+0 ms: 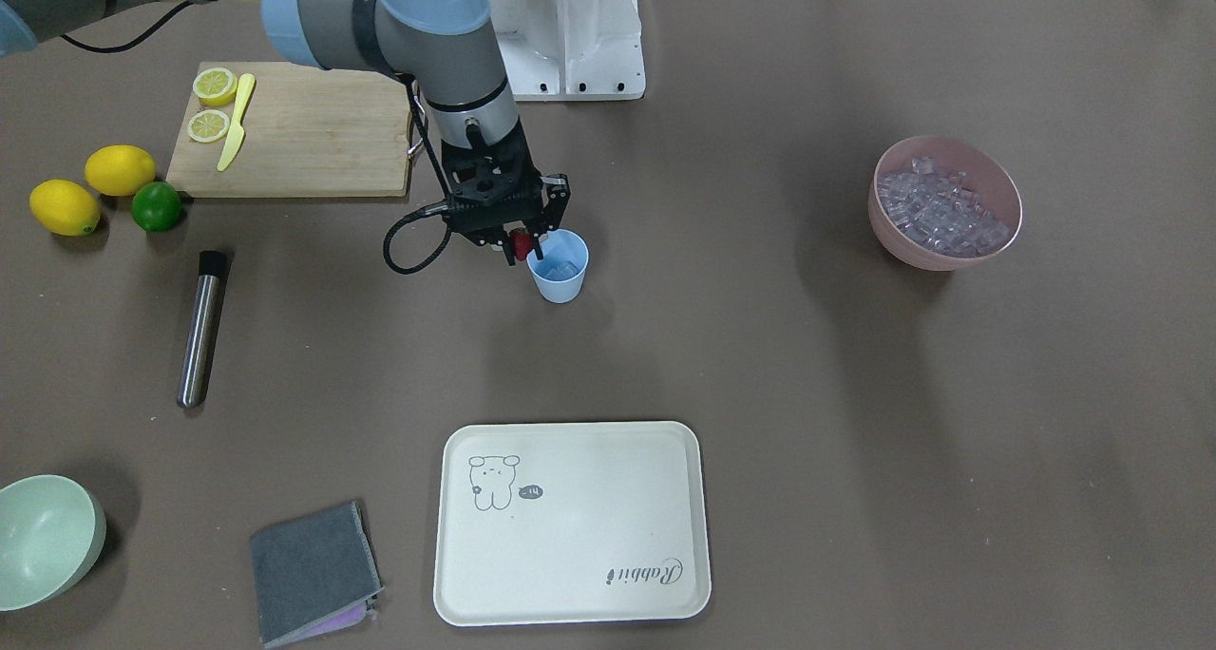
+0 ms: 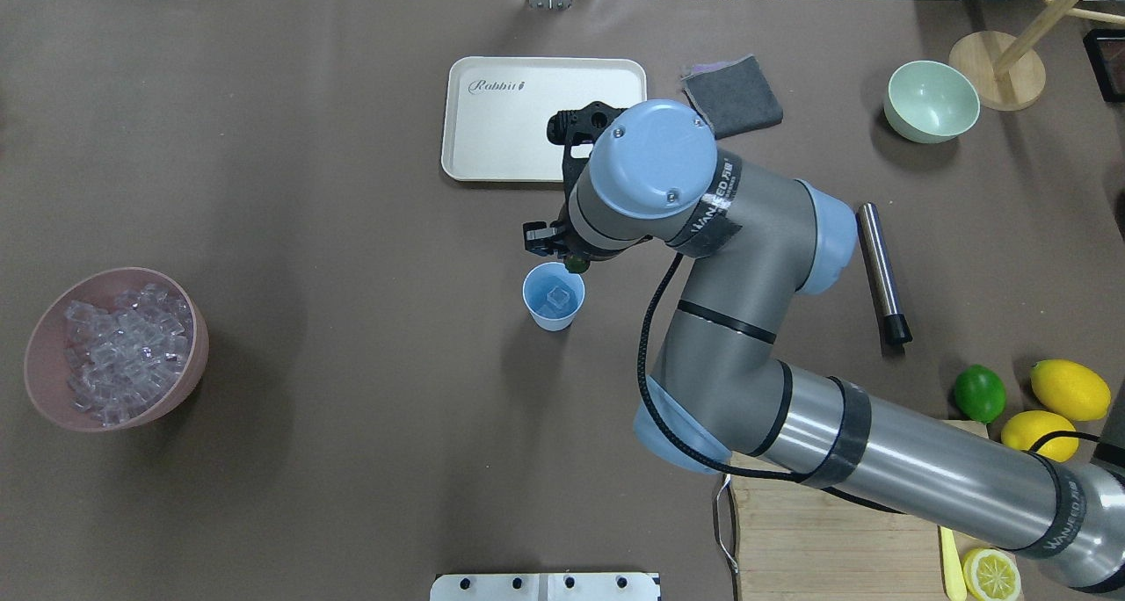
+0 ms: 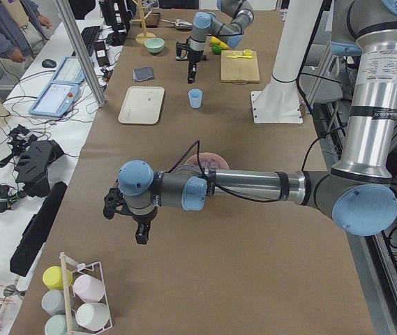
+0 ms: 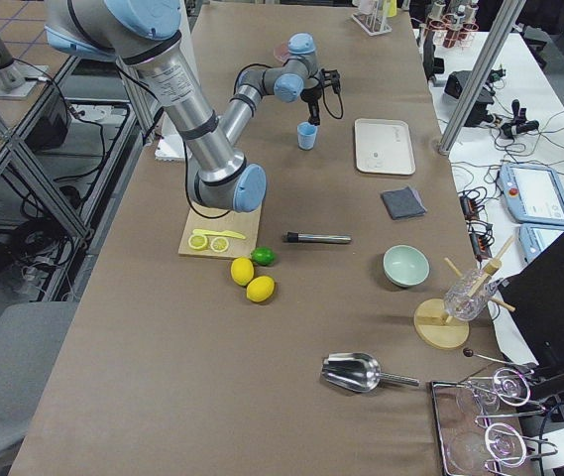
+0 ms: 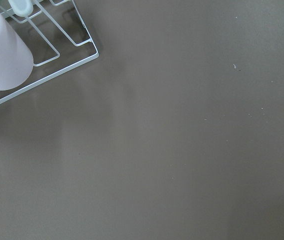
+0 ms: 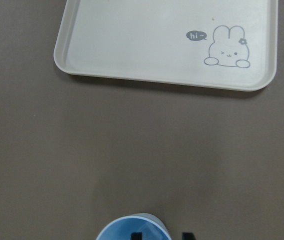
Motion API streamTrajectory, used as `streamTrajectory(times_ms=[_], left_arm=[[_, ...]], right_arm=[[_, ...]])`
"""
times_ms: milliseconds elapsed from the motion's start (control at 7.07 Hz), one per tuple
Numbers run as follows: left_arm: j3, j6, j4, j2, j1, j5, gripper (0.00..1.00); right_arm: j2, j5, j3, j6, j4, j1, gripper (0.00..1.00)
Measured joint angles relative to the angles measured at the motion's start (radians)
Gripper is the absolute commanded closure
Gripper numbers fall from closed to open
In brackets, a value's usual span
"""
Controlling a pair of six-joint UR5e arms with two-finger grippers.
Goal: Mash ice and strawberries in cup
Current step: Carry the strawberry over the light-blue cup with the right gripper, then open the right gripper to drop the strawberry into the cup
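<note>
cup [image 1: 560,284] sitting mid-table, ice [image 1: 556,270] lying inside | right gripper [image 1: 525,247] hovering just beyond its far rim, jaws pinching the strawberry [image 1: 522,242], seemingly lining up a drop | left gripper [image 3: 141,227] idling well left, out of the way; cannot tell its jaws

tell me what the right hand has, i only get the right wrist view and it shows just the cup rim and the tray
Observer: In the front-facing view the right hand is shut on the strawberry.
Operator: is it over the cup
Observer: It hangs at the rim of the cup, off-centre, and is not inside.
Operator: anything in the cup
Observer: Yes, the overhead view shows ice lying in the bottom.
</note>
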Motion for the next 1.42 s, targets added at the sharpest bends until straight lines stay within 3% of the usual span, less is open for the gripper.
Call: streamTrajectory(times_ms=[142, 283, 425, 566, 1132, 1415], left_arm=[[-0.001, 0.000, 0.000, 0.004, 0.000, 0.000, 0.03], [-0.002, 0.000, -0.001, 0.007, 0.000, -0.001, 0.03], [-0.002, 0.000, -0.001, 0.009, 0.000, -0.001, 0.03], [-0.002, 0.000, -0.001, 0.012, 0.000, -0.001, 0.03], [-0.003, 0.001, -0.002, 0.013, 0.000, -0.001, 0.03], [-0.003, 0.001, -0.002, 0.014, 0.000, -0.001, 0.03]], right_arm=[[0.030, -0.010, -0.034, 0.003, -0.002, -0.007, 0.95], [0.049, -0.017, -0.063, 0.005, 0.000, -0.010, 0.84], [0.055, -0.023, -0.078, 0.005, 0.004, -0.012, 0.47], [0.056, -0.026, -0.081, 0.005, 0.007, -0.014, 0.02], [0.018, -0.042, -0.042, 0.004, 0.009, -0.014, 0.01], [-0.060, -0.032, 0.015, -0.006, 0.004, 0.020, 0.01]])
